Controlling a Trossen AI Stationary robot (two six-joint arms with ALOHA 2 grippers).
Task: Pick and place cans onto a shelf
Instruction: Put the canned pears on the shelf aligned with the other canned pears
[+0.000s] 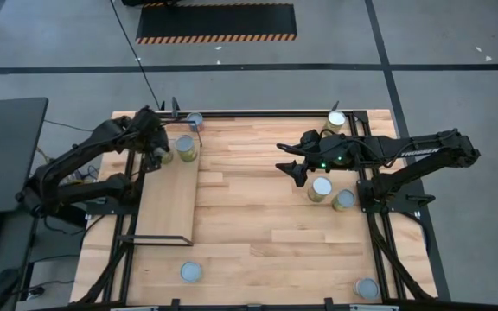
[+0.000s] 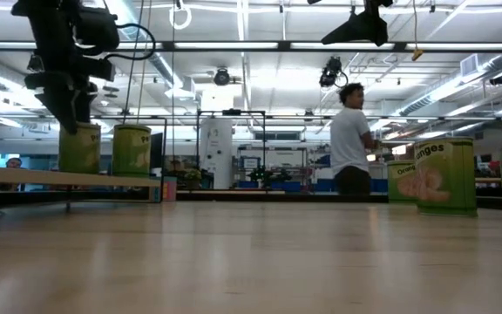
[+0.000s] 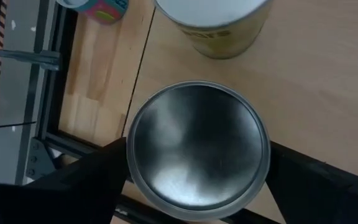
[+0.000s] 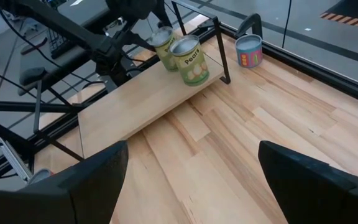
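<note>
Left gripper (image 1: pixel 156 154): was over the shelf's 12 o'clock end, its fingers (image 3: pixel 92 180) spread to either side of a silver-topped can (image 3: pixel 197 146); whether they gripped or had just let go could not be told.
Right gripper (image 1: pixel 290 166): hung above the tabletop (image 1: pixel 258 225) mid-table, fingers spread wide, holding nothing.
Shelf (image 1: pixel 164 207): pale board lying at the table's 9 o'clock side.
Done: two cans stood on the board's far end, the one between the left fingers and a pears can (image 1: pixel 185 148) just beside it.
Left: two cans (image 1: pixel 320 188) near the right gripper, one (image 1: pixel 336 122) at 1 o'clock, one (image 1: pixel 192 272) at 7 o'clock, one (image 1: pixel 367 288) at 5 o'clock.
Other: a small colourful tin (image 1: pixel 194 121) sat off the board at 11 o'clock.
Judgement: roughly a quarter finished.
</note>
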